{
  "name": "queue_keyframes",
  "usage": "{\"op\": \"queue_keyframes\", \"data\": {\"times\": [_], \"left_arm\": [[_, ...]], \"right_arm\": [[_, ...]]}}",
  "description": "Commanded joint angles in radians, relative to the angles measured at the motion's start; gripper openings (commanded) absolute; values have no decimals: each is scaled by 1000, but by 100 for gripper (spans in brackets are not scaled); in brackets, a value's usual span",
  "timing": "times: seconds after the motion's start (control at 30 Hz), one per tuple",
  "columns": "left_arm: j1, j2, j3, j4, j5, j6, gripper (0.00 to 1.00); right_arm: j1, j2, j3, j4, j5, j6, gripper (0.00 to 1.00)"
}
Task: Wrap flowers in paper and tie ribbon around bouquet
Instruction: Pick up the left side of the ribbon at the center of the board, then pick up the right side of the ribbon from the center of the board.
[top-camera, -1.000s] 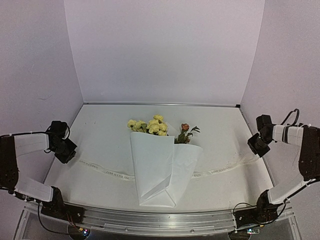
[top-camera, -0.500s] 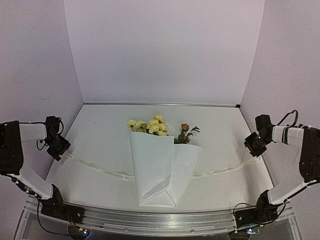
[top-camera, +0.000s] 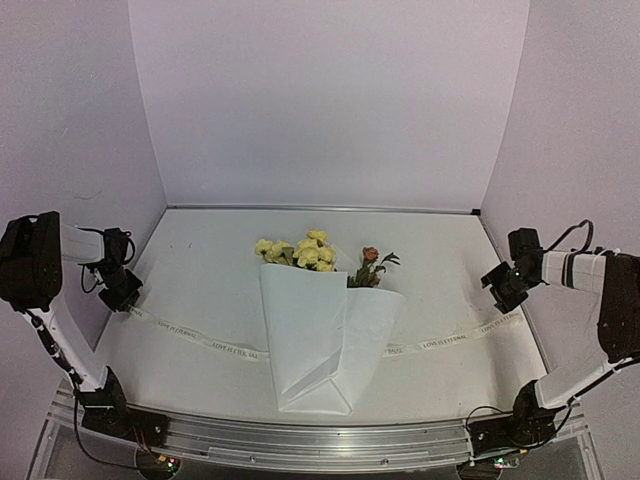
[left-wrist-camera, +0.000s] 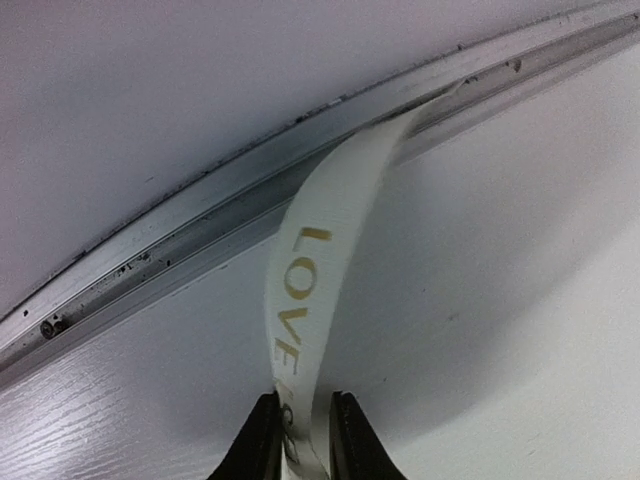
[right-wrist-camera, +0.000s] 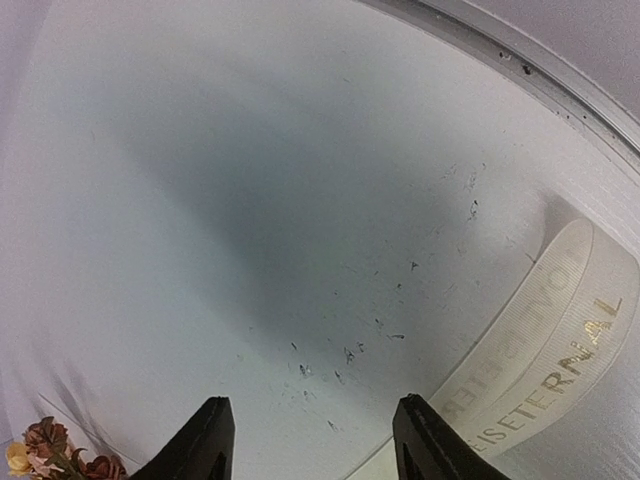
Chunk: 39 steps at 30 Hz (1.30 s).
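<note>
The bouquet lies mid-table: a white paper (top-camera: 322, 340) cone with yellow flowers (top-camera: 300, 250) and an orange-brown bloom (top-camera: 370, 255) poking out at the far end. The lettered ribbon (top-camera: 200, 338) runs under the cone from left to right. At the left wall my left gripper (top-camera: 124, 291) holds its fingers narrowly apart. In the left wrist view the ribbon (left-wrist-camera: 320, 230) passes between the left gripper (left-wrist-camera: 305, 402) fingertips. My right gripper (top-camera: 506, 286) hovers open at the right edge. Nothing sits inside the right gripper (right-wrist-camera: 315, 420), and the ribbon (right-wrist-camera: 560, 330) end curls beside its right finger.
Purple walls close in the table on three sides. An aluminium rail (left-wrist-camera: 200, 235) runs along the left wall's foot just beyond the left fingers, and another rail (right-wrist-camera: 520, 60) edges the right side. The arm bases stand at the near corners.
My right gripper has opened and let go of the ribbon end, which now lies on the table. The left gripper opened, drew back toward the left wall, and narrowed around the ribbon.
</note>
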Motion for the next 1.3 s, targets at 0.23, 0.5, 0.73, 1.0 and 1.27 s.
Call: {"op": "queue_keyframes", "data": {"times": [0.23,0.5,0.73,1.0,1.27], "left_arm": [[10,-70,46,-10,34,43,0],[11,-160,74,11,53,60,0],[10,-175,53,42,93,66,0],[10,-192,43,65,132,62,0],[11,-207,39,70,147,70,0]], "right_arm": [[0,21,-6,-15,53,-4,72],[-16,43,11,-81,92,1,68],[-18,-64,-24,-140,153,-22,80],[-22,-199,-103,-219,190,-18,86],[-71,-177,-186,-229,176,-30,79]]}}
